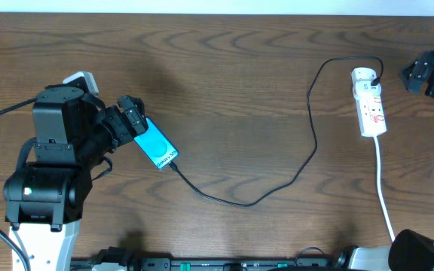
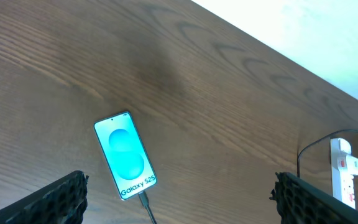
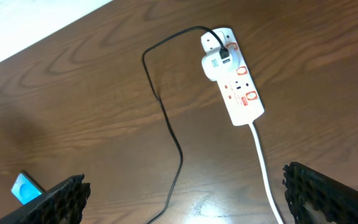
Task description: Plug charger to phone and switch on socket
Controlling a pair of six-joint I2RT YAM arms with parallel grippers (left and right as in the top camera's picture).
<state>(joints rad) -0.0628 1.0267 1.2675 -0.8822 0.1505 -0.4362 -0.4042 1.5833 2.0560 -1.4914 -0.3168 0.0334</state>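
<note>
Hovering over the left part of the table (image 1: 239,68), the left gripper (image 1: 130,117) has its jaws spread wide and grasping nothing; its dark fingers (image 2: 55,199) show at the lower corners of the left wrist view. Just right of it the phone (image 1: 157,147) lies flat, its screen up and lit cyan, with the gripper's tip overlapping its top end in the overhead view. The charger (image 1: 239,202) meets the phone's lower end and sags in a loop across the middle of the table. It then climbs and arcs over to a white adapter (image 3: 215,65) seated on the socket (image 1: 371,105), near the end away from its white cord (image 1: 383,188). Whether the switches are on, I cannot tell. At the far right the right gripper (image 1: 420,74) hangs near the socket without touching it, jaws likewise released and empty.
</note>
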